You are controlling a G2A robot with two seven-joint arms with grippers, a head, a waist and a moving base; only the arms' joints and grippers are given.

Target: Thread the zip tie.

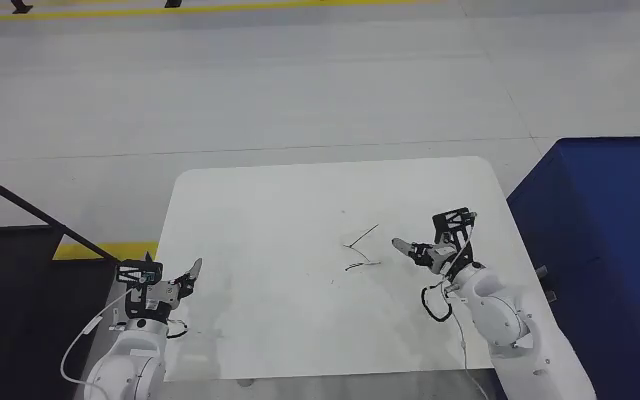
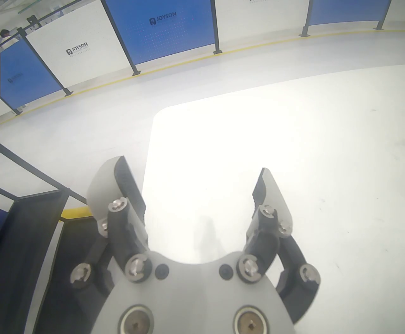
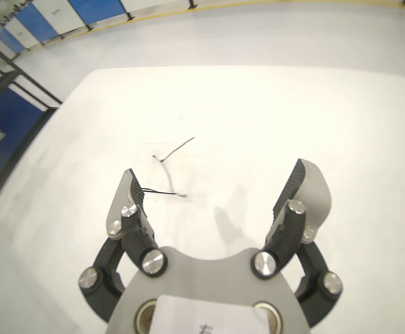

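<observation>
A thin black zip tie (image 1: 361, 250) lies bent in a zigzag near the middle of the white table (image 1: 300, 210). In the right wrist view the zip tie (image 3: 169, 172) lies on the tabletop just ahead of my right gripper (image 3: 215, 177), which is open and holds nothing. From the top view, that right gripper (image 1: 402, 245) hovers a short way right of the tie. My left gripper (image 1: 192, 272) stands at the table's front left edge, far from the tie. It shows open and empty in its own wrist view, left gripper (image 2: 191, 177).
A blue cabinet (image 1: 585, 240) stands right beside the table's right edge. Dark frame rails (image 1: 50, 225) run past the table's left side. Blue and white barrier panels (image 2: 158, 28) line the floor beyond a yellow floor line.
</observation>
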